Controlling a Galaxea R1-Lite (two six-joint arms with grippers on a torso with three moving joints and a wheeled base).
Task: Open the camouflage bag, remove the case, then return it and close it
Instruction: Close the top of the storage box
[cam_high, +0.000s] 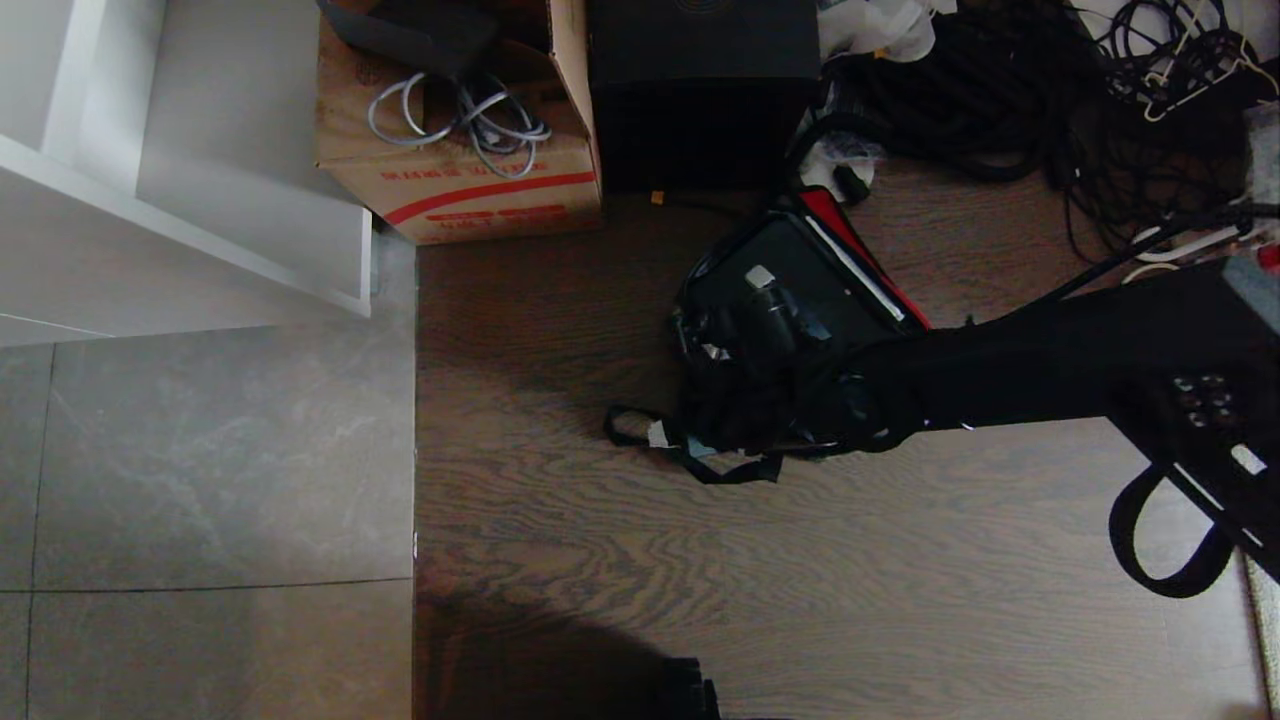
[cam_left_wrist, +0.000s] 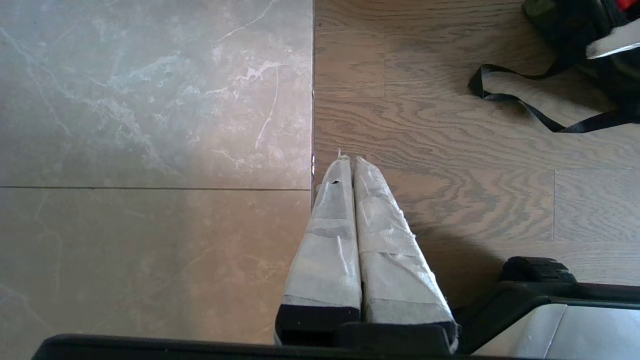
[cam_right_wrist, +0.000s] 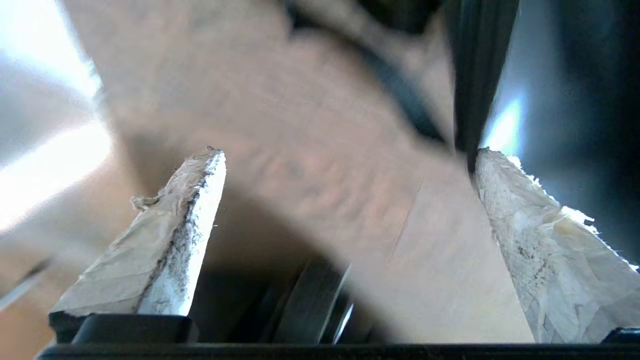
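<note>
The camouflage bag (cam_high: 705, 290) lies open on the wood floor, its red-lined flap (cam_high: 860, 240) folded back. Inside shows a flat black face with a small grey patch, which seems to be the case (cam_high: 810, 280). My right arm reaches in from the right, and the right gripper (cam_high: 720, 400) hangs over the bag's near side. In the right wrist view that gripper (cam_right_wrist: 348, 154) is open, with only blurred floor and a black strap (cam_right_wrist: 400, 100) between its taped fingers. The left gripper (cam_left_wrist: 350, 160) is parked and shut over the floor seam, apart from the bag (cam_left_wrist: 560, 25).
A cardboard box (cam_high: 450, 150) with grey cables and a taller black box (cam_high: 700, 90) stand behind the bag. Tangled black cables (cam_high: 1000, 110) spread at the back right. A white shelf unit (cam_high: 200, 220) stands on the tiles at the left. The bag's strap (cam_high: 690, 460) trails towards me.
</note>
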